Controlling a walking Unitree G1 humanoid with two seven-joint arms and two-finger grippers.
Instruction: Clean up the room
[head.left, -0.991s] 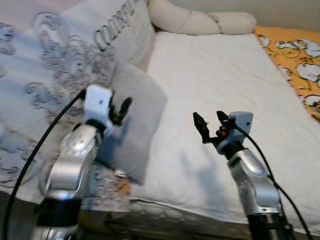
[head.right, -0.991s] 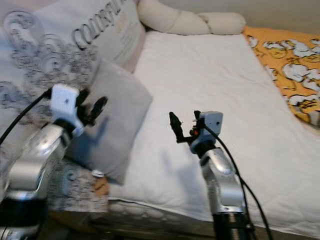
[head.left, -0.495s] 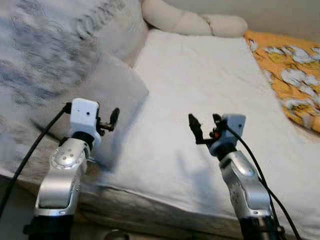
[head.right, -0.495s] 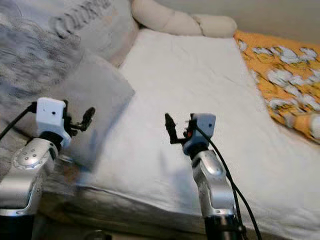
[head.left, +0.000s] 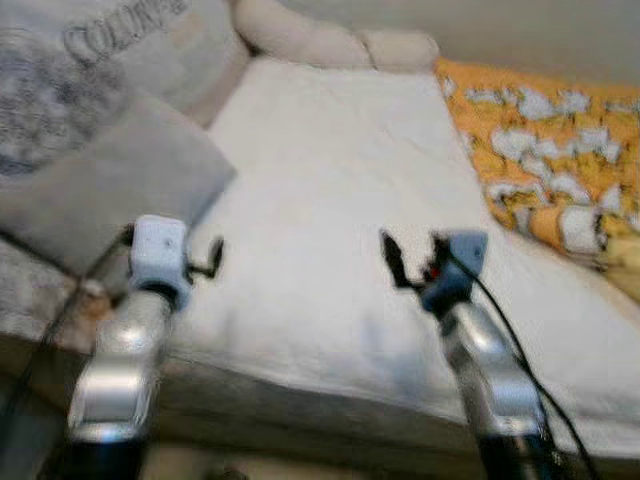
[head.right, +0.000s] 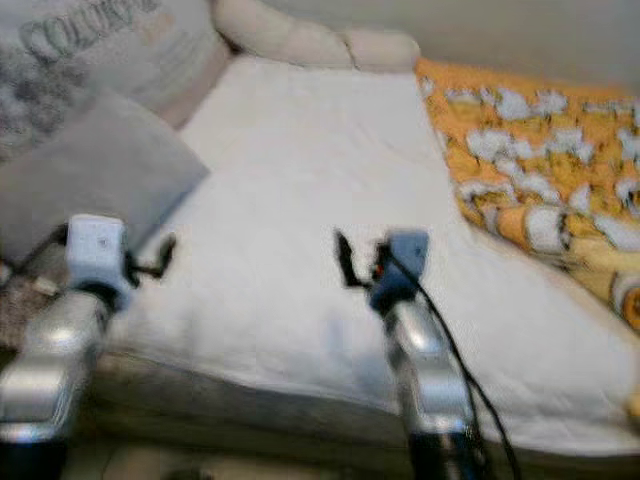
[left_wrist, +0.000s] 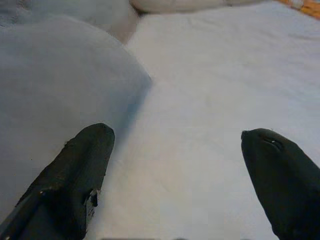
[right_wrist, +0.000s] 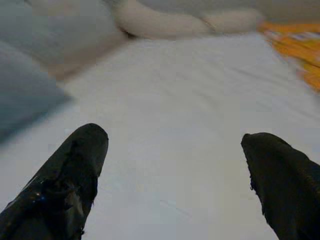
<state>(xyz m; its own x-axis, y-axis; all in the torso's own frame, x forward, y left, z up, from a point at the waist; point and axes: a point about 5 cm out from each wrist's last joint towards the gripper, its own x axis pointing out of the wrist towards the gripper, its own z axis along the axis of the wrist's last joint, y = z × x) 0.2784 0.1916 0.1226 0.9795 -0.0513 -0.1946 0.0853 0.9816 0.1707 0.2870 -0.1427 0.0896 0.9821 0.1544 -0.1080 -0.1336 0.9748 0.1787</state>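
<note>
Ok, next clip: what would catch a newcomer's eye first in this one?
The orange patterned blanket along the bed's right side stands out against the white bedsheet. On the left, a grey pillow lies in front of a larger printed cushion. Both grippers, left and right, hover open above the sheet, holding nothing.

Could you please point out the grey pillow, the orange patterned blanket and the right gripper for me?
grey pillow (head.left: 110, 190): left eye view, middle of its face.
orange patterned blanket (head.left: 540, 160): left eye view, its upper part.
right gripper (head.left: 412, 258): left eye view, midway between its fingertips.
</note>
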